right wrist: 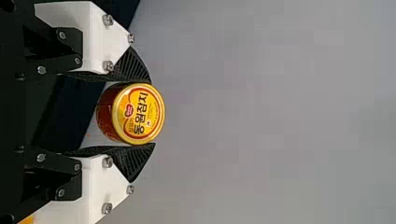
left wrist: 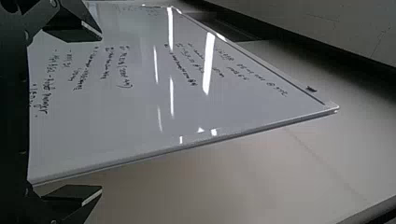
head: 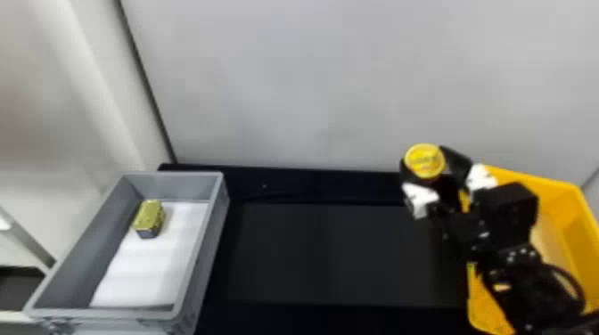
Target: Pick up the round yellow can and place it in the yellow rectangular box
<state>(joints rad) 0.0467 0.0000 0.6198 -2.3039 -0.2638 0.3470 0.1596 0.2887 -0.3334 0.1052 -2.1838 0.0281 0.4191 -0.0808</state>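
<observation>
Right tool (right wrist: 152, 113) held can (right wrist: 139, 114) by its sides near desk's far edge (head: 312, 170), likely raised to clear yellow box (head: 555, 188); left tool (left wrist: 102, 114) was wide.

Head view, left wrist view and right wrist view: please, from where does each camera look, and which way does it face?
Head view: on the head, facing forward and down at the grey box and yellow box; the right arm shows.
Left wrist view: on the left wrist, facing a whiteboard; the left gripper shows, jaws apart.
Right wrist view: on the right wrist, facing past the round yellow can to a pale surface; its jaws hold the can.
Head and right wrist views share the can and right gripper.
</observation>
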